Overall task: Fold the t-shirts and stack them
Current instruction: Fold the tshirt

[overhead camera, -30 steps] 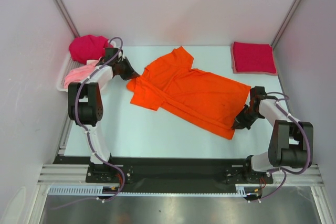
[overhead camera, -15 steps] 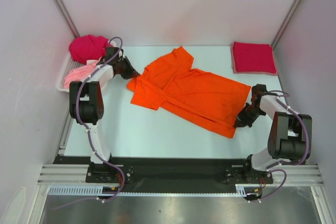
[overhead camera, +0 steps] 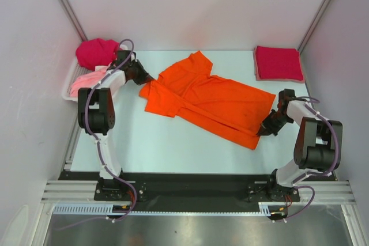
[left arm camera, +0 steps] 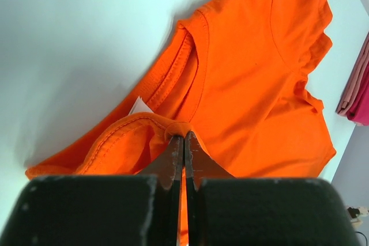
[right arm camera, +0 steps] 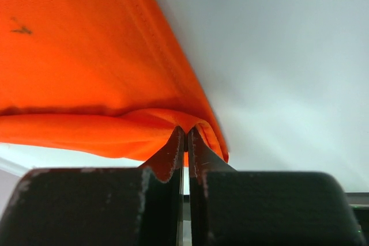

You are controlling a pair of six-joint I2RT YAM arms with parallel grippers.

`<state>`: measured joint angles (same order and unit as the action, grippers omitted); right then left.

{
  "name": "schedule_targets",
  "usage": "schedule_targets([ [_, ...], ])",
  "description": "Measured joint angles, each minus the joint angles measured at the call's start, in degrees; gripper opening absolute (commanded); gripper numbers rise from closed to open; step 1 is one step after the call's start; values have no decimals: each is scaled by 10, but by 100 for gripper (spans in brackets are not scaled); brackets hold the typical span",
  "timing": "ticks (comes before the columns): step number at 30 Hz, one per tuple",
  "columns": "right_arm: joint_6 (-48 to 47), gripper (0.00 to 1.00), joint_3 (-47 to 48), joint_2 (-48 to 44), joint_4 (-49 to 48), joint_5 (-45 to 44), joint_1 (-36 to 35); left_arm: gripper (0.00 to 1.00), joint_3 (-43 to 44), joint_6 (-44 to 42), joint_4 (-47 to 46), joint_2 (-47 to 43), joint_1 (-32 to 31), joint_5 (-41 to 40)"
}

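The pale table (overhead camera: 173,142) is carrying everything. The orange t-shirt (overhead camera: 207,99) is lying spread across its middle, running slantwise from the far left toward the near right, with one sleeve pointing to the far side and the left part bunching in loose folds. A wire basket (overhead camera: 68,89) is sitting at the table's left edge, holding a crimson bundle (overhead camera: 95,52) and a pink garment (overhead camera: 86,80). A folded red shirt (overhead camera: 278,63) is resting flat in the far right corner, well apart from the orange one.

The left gripper (left arm camera: 183,136) is pinching a fold of orange cloth beside the collar, its fingers pressing almost together with only fabric between. The right gripper (right arm camera: 185,129) is likewise clamping the hem at the shirt's near right corner, fingers nearly touching. A small white tag (left arm camera: 139,105) is showing inside the neckline.
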<state>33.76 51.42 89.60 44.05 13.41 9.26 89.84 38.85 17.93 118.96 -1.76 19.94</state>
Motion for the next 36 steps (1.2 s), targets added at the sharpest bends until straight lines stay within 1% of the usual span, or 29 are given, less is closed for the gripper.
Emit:
schedule_targets([
  [20,-22,0,25,61,-3,9,10,1,30,13,-3,43,-4,9],
  [22,-25,3,28,65,-3,11,10,4,33,13,-2,46,-5,8],
  [23,-27,6,30,67,-2,11,10,6,35,13,-2,47,-5,8],
  [24,-28,8,31,68,-2,12,10,8,37,12,-2,48,-5,8],
  [26,-32,13,37,74,-1,13,10,18,40,12,-1,48,-5,7],
  [27,-35,17,40,76,0,13,10,30,42,11,0,48,-5,6],
  [28,-38,21,43,80,0,13,10,35,45,9,1,48,-5,3],
  [29,-41,28,48,83,3,12,10,39,47,8,3,48,-5,0],
  [30,-44,33,54,87,4,12,11,47,49,9,5,48,-5,-2],
  [31,-49,37,60,90,7,11,11,51,54,4,12,48,-6,-6],
  [32,-54,46,69,93,11,8,11,54,59,-3,21,48,-7,-16],
  [33,-59,52,78,94,13,4,11,59,65,-11,31,48,-9,-24],
  [34,-67,56,87,94,16,-1,11,61,71,-23,42,47,-11,-35],
  [35,-73,66,94,92,19,-5,12,62,74,-35,52,43,-13,-46],
  [36,-77,70,102,88,21,-10,12,64,74,-45,61,37,-16,-55],
])
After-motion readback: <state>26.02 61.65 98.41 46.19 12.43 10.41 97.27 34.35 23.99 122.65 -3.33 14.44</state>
